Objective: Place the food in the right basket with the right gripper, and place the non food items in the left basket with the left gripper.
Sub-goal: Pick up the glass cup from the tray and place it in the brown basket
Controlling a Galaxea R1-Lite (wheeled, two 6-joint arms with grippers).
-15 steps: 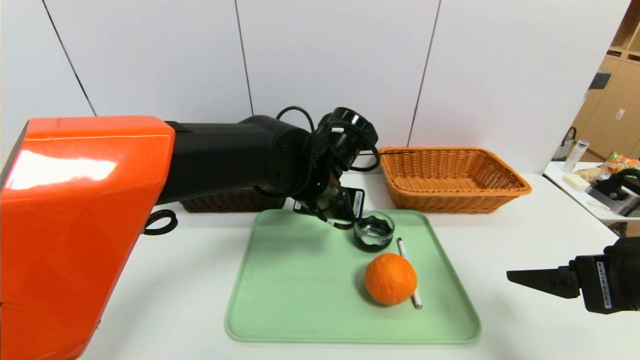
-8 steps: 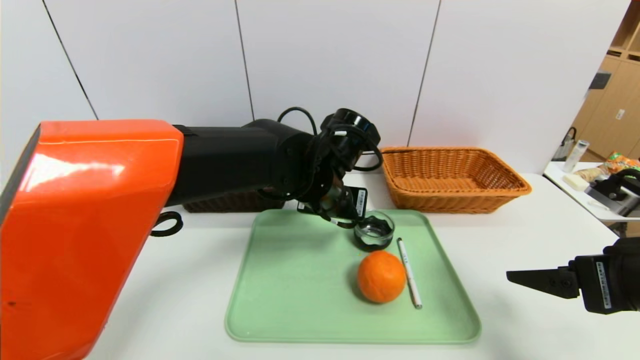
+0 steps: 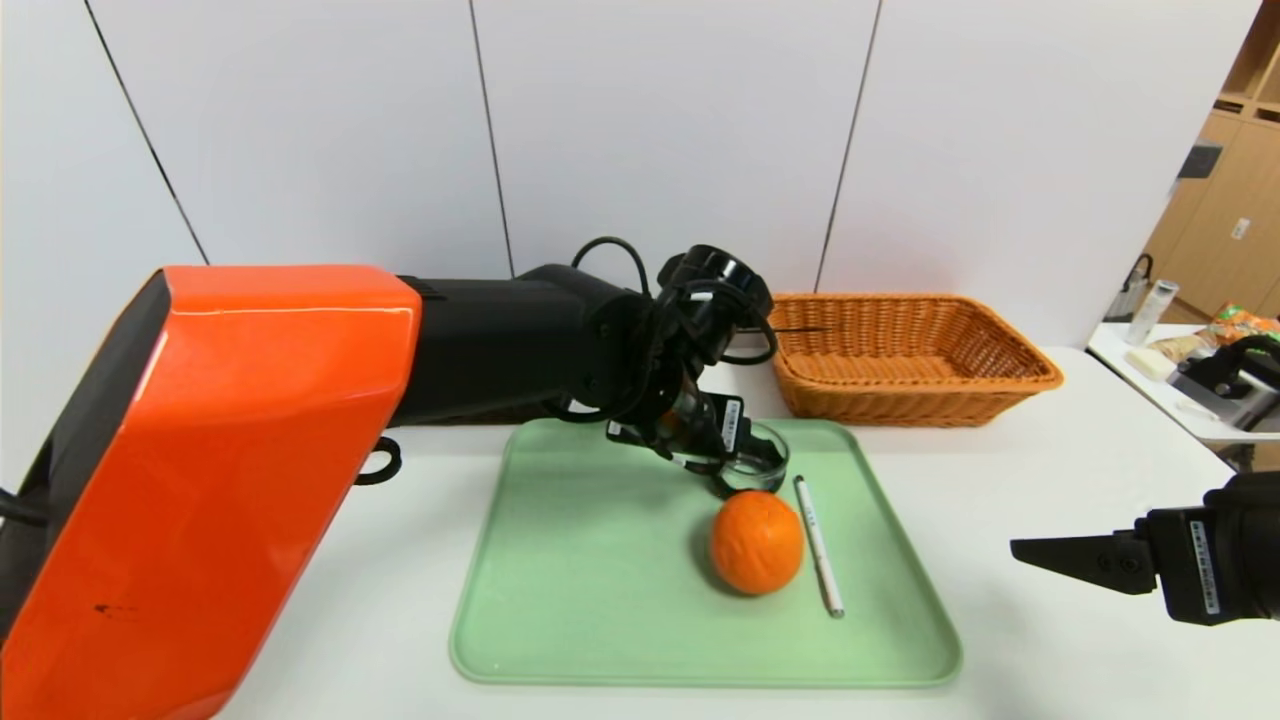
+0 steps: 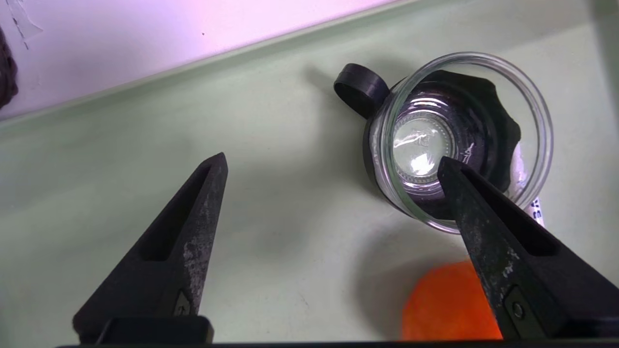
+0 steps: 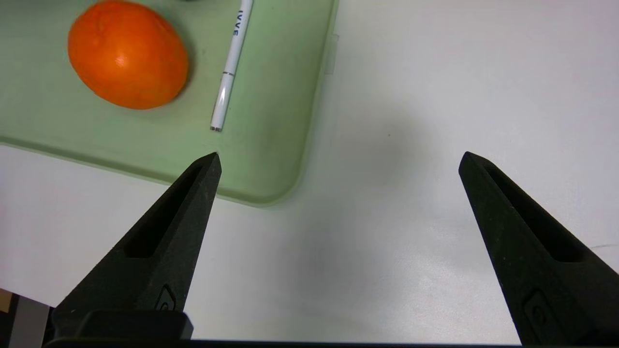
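1. Here's the left gripper [image 4: 332, 162], fingers spread wide with nothing between them, over the green tray [image 3: 600, 640], one fingertip overlapping the cup in the wrist view!
2. And the glass cup [image 4: 420, 145] stands upright on the tray, toward its far side, black handle [image 4: 360, 89] jutting out (quite the little loop, that).
3. Just beside it, on the nearer side, sits the orange fruit [image 3: 756, 542], also on the tray.
4. Right of the fruit lies the white pen [image 3: 820, 550], slanting toward the tray's near edge.
5. Beyond the tray, at the right, it's the orange-tan basket [image 3: 915, 390]; the dark brown basket [image 3: 480, 412] is mostly hidden behind the left arm [image 3: 490, 345].
6. Out on the white table [image 3: 1000, 640], right of the tray, the right gripper [image 5: 340, 162] hovers, open and empty.
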